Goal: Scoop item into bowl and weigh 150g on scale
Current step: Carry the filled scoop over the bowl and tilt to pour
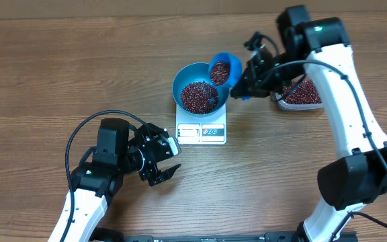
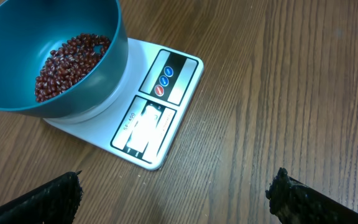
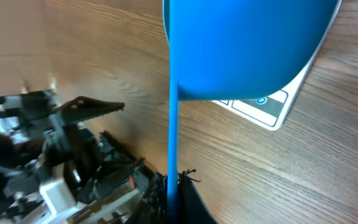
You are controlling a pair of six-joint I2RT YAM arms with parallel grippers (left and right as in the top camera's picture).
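On the scale (image 2: 178,99), small print beside the glare-washed display (image 2: 146,127) appears to read "SF-400".

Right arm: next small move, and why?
Probably tip the scoop toward the bowl. The right pincer grips it at the bowl's rim, beans sit inside it, and the bowl is on the scale.

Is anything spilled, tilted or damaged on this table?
Nothing stands out. The red-brown beans lie inside the round teal plastic bowl, which sits upright on the white square scale; I see none loose on the wooden table.
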